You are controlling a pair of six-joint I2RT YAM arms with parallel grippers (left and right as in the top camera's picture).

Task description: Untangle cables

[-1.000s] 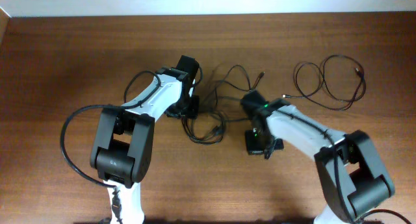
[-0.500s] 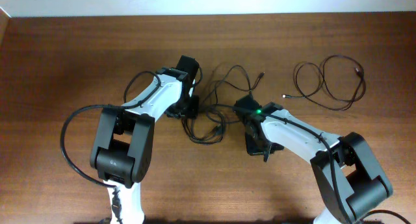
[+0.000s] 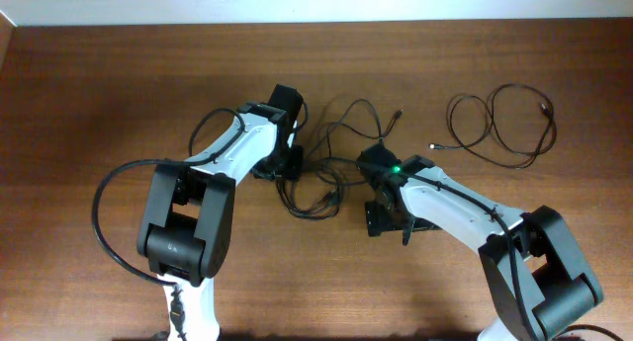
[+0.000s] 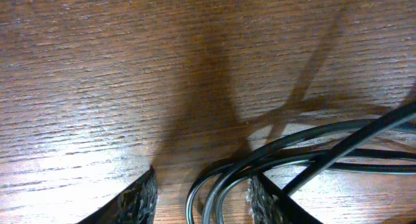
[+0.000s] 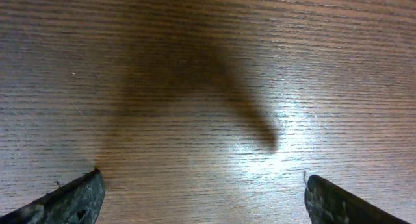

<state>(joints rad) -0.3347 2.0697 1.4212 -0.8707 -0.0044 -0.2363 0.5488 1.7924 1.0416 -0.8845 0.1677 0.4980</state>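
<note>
We find the left gripper (image 4: 201, 197) partly open, straddling strands of the cables (image 4: 305, 143) without clamping them. The right gripper (image 5: 201, 188) is released, jaws wide over bare surface (image 5: 208, 87). The tangle lies between the arms; a loose loop (image 3: 499, 128) lies well apart, far right.

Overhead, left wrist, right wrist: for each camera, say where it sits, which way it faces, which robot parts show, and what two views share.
Overhead: above the table, looking straight down; both arms, the cable tangle and a separate looped cable show.
Left wrist: on the left arm, facing down at the wood; the left fingers straddle tangle loops.
Right wrist: on the right arm, facing bare wood; the right fingers stand wide apart.
Shared: overhead and left wrist both show the tangle.
</note>
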